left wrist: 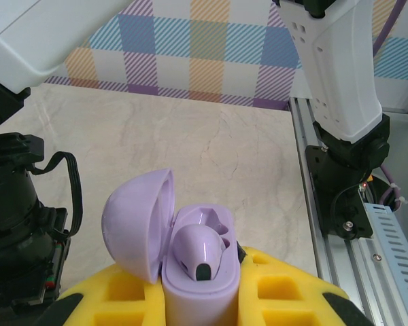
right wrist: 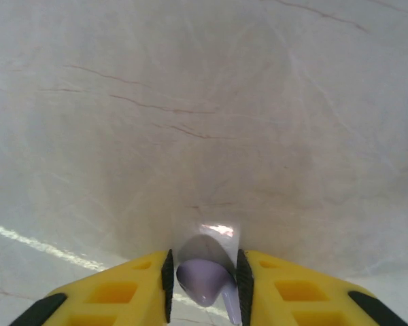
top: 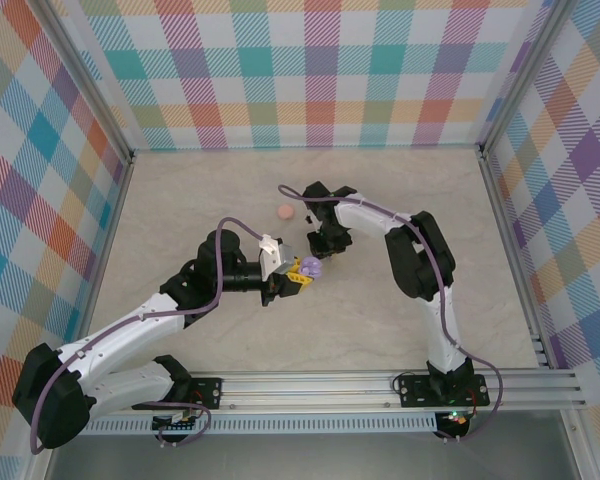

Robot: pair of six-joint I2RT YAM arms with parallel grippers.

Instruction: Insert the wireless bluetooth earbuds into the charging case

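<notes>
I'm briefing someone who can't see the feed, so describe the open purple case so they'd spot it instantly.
On the marbled table, follow the left arm to its left gripper near the middle. Clamped there is the lilac charging case, lid flipped open, one lilac earbud seated inside; the pink case farther back lies free on the table.

top external: high above the near edge, looking down on the whole table (top: 210, 200).
left wrist: close, facing the right arm.
right wrist: close, facing down.
shared: the table.
</notes>
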